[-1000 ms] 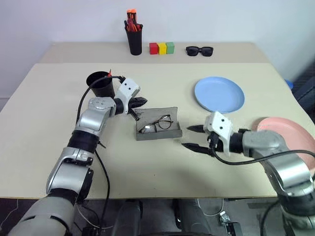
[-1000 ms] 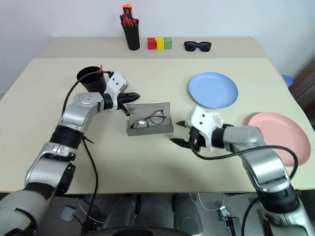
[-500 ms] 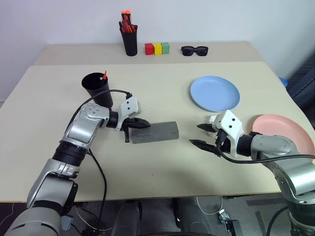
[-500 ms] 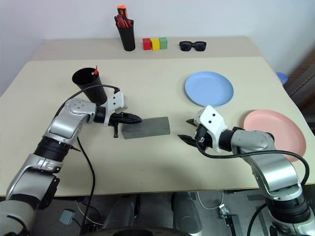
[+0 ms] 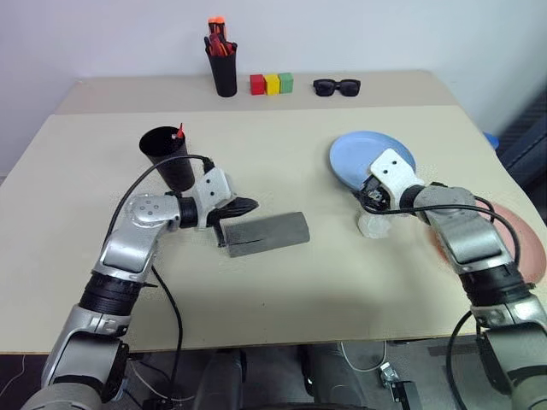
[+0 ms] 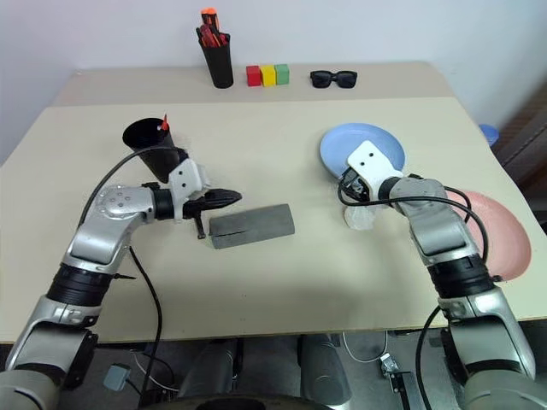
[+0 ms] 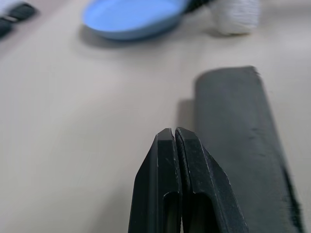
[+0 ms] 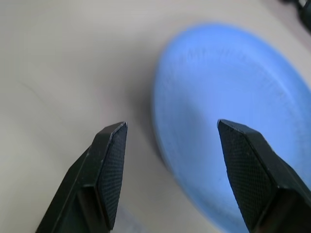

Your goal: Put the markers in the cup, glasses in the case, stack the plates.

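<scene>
**Reaching for the blue plate, case shut**

Hovering at the near rim of the light blue plate (image 8: 228, 121), the right gripper (image 8: 177, 160) has its two fingers spread wide with nothing between them; the rim sits just ahead of the gap, one finger over the plate and the other over bare table (image 5: 342, 282). The plate looks light, stiff and thin-walled, probably a little slick, so the likely hold is a pinch across the rim edge nearest the fingers, one finger slipped under and one on top. The salmon pink plate (image 5: 523, 248) lies on the outer side of that arm, well apart from the blue one, so the stacking is not yet done.

The left gripper (image 7: 176, 145) is pressed fully together and carries nothing. The grey case (image 5: 267, 233) lies closed on the table just beside its tip, touching or nearly so. The black cup (image 5: 167, 154) stands behind that gripper, a red cap showing at its rim.

Counted: two plates, one case, one cup, one marker tip visible. Beyond both grippers stand one pen pot (image 5: 225, 73), three coloured blocks (image 5: 272, 83) and one pair of sunglasses (image 5: 336, 86).
</scene>
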